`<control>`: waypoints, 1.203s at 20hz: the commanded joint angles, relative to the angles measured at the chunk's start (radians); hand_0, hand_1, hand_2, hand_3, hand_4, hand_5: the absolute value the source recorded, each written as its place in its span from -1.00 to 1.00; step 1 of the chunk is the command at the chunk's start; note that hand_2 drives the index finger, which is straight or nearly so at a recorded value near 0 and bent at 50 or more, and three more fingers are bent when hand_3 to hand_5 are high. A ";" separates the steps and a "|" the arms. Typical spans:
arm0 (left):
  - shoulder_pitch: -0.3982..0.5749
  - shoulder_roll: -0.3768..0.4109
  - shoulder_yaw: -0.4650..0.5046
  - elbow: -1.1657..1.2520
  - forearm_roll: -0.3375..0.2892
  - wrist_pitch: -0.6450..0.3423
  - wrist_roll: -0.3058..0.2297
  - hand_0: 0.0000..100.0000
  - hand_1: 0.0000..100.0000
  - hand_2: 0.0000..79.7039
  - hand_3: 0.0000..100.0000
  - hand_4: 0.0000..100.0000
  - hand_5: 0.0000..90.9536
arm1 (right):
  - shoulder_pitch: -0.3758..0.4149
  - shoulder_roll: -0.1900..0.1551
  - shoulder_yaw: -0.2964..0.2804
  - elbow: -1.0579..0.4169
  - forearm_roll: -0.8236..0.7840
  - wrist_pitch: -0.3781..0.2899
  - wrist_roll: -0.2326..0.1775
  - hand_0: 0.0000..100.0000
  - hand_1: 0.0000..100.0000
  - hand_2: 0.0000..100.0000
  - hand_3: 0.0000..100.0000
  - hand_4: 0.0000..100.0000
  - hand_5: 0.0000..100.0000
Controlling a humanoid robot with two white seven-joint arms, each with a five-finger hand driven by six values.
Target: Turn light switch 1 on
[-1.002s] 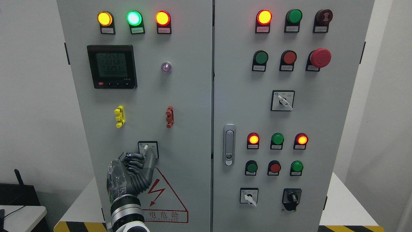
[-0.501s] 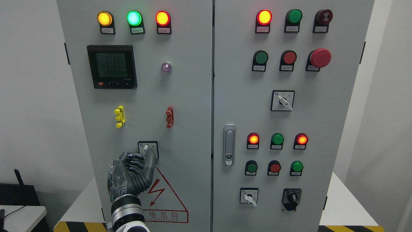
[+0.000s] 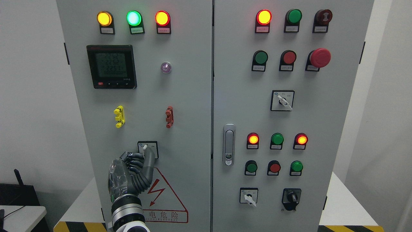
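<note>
Although a second has gone by, almost nothing has shifted: the left hand (image 3: 135, 167) sits where it was, low on the left door of the cabinet (image 3: 190, 106), its wrist coming up from about six o'clock. If anything it has crept a hair to the right, too little to be sure. The fingers (image 3: 133, 161) are curled in, and the thumb reaches up to roughly one o'clock, its tip touching or just beside the small white lever of the rotary switch (image 3: 147, 149). Whether the hand truly pinches that lever I cannot tell; it looks more like a press from below. The lever leans slightly right of upright, as it did before. The clear lamp (image 3: 166, 67) high above the switch, at twelve o'clock from it, shows the same faint glow. I'd judge the turn not yet made. No right hand shows.
</note>
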 commanded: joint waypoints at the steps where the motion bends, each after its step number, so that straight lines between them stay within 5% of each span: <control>1: 0.000 0.000 0.000 0.000 0.000 -0.003 0.001 -0.01 -0.19 0.39 0.59 0.66 0.65 | 0.000 0.000 0.023 0.000 0.005 0.000 0.001 -0.76 -0.22 -1.00 -1.00 -1.00 -1.00; 24: 0.000 0.000 0.000 0.008 -0.002 -0.002 -0.023 0.50 -0.22 0.36 0.60 0.67 0.68 | 0.000 0.001 0.023 0.000 0.005 0.000 0.001 -0.76 -0.22 -1.00 -1.00 -1.00 -1.00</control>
